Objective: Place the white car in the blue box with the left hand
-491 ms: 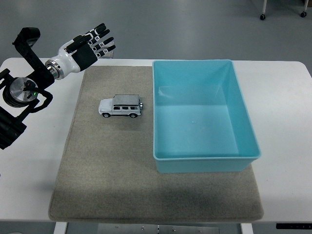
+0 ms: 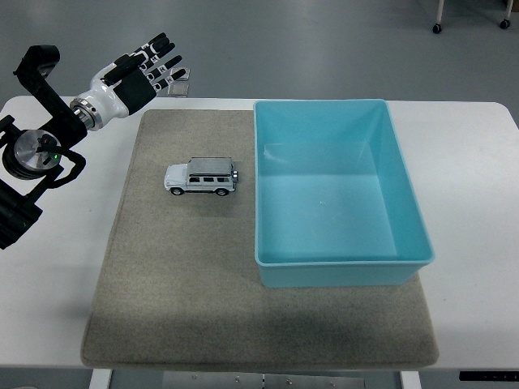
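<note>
Head view: we see the robot's left hand [image 2: 138, 74] raised over the table's far left corner, its black fingers [image 2: 162, 49] extended and spread, with nothing in its grasp. The small white toy car [image 2: 200, 177] sits on its wheels on the grey felt mat [image 2: 178, 275], side-on to us, just left of the light blue rectangular plastic box [image 2: 409, 203] and well apart from the hand. The box stands on the mat's right part. The mat lies on the white table [image 2: 478, 243].

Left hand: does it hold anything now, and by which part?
Nothing is held. The left hand is open above the table's far left corner, apart from the white car, which stands on the mat.
</note>
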